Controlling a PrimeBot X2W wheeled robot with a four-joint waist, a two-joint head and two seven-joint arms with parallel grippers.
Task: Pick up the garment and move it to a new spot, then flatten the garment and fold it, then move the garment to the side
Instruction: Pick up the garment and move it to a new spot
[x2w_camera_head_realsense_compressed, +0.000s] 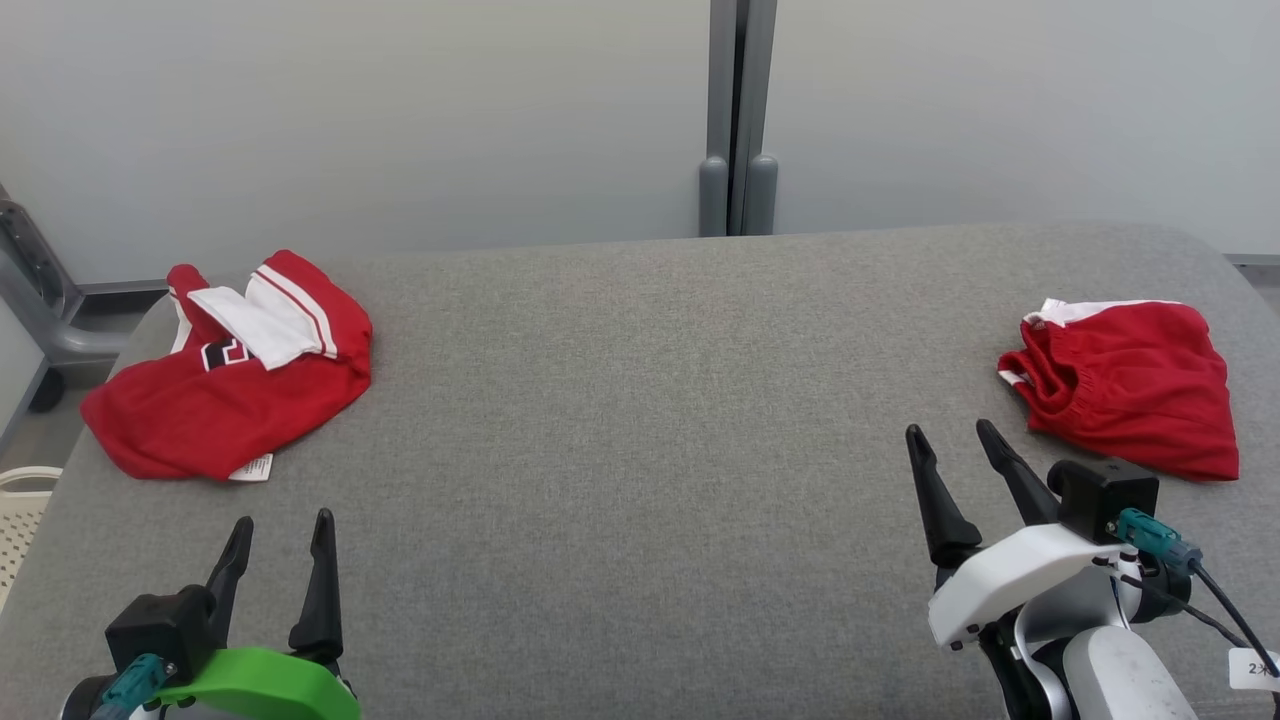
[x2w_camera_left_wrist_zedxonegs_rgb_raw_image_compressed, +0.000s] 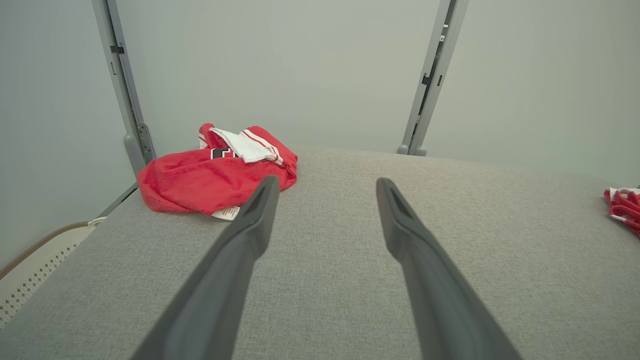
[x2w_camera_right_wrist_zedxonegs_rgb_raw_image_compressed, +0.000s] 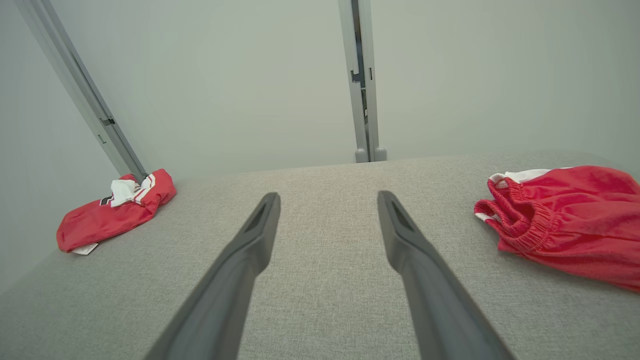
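**A:** What covers the worktop (x2w_camera_head_realsense_compressed: 640, 480)?

**B:** Grey woven cloth, matt, with a fine rough grain.

**A:** And the clothes?

**B:** The left garment (x2w_camera_head_realsense_compressed: 200, 410) is thin red cloth, soft and creased, with smoother white cloth panels. The right garment (x2w_camera_head_realsense_compressed: 1140, 400) is red cloth too, puckered into ribs along its elastic band.

**A:** The arms?

**B:** The left tool (x2w_camera_head_realsense_compressed: 284, 520) and right tool (x2w_camera_head_realsense_compressed: 948, 430) have smooth, matt dark fingers, plastic by the look. The green cover (x2w_camera_head_realsense_compressed: 265, 685) is glossy plastic, and the white shell (x2w_camera_head_realsense_compressed: 1010, 580) is smooth plastic with a slight sheen.

**A:** The posts (x2w_camera_head_realsense_compressed: 738, 120)?

**B:** Grey and satin, like painted metal.
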